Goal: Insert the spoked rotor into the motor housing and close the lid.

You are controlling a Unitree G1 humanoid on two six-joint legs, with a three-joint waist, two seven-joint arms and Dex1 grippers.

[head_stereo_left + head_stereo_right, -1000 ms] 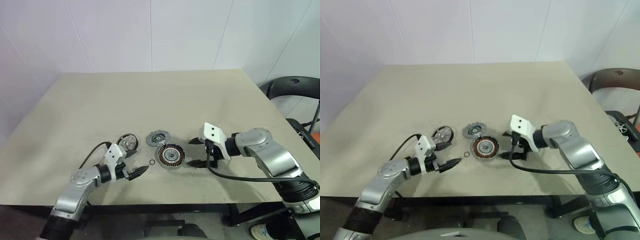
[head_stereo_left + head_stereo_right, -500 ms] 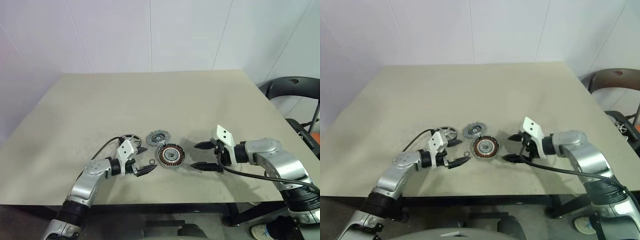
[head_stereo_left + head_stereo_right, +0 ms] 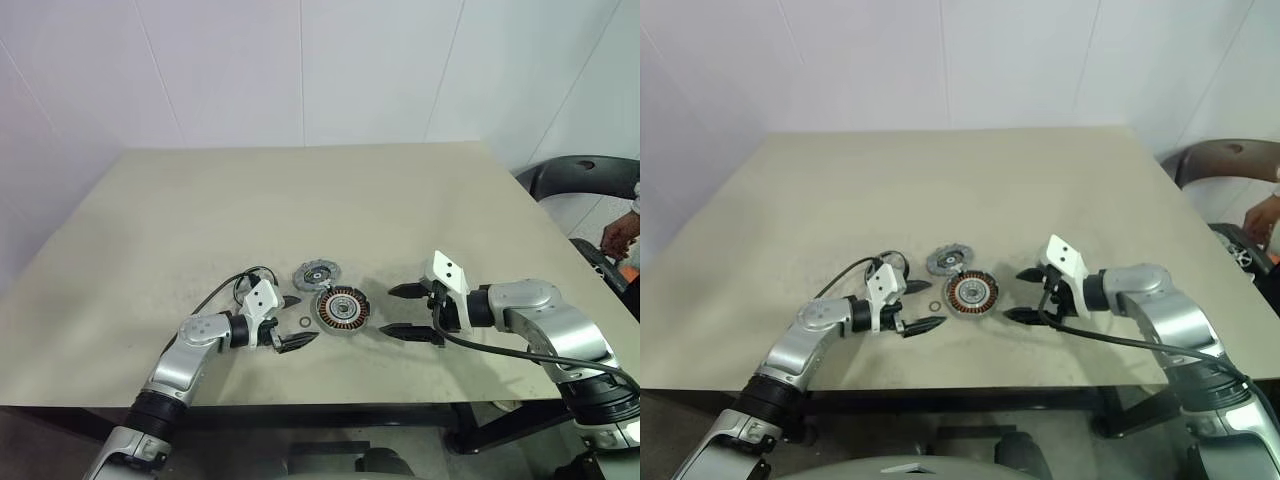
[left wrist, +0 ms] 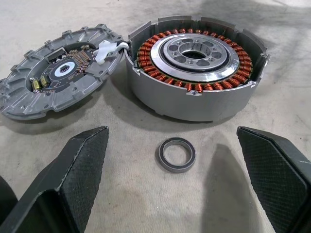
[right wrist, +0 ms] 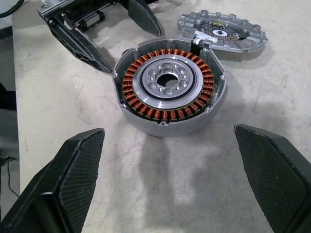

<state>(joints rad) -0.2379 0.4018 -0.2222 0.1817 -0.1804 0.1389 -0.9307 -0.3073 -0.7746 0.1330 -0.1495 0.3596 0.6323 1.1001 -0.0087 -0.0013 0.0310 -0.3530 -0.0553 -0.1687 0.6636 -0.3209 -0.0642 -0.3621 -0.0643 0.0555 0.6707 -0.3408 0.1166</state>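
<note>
Small ring [image 4: 177,154] beside motor housing [image 4: 196,73]

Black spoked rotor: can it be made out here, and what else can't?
Black spoked rotor: eye views, hidden behind the open left gripper's wrist.
Grey holed metal lid: right wrist view, near edge behind the copper-wound round motor housing.
Person's hand: left eye view, cut off by the right edge.

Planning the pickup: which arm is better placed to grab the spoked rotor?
Left. The spoked rotor lies, partly hidden, right beside the left gripper, whose jaws are open; the right gripper sits across the motor housing from it.
</note>
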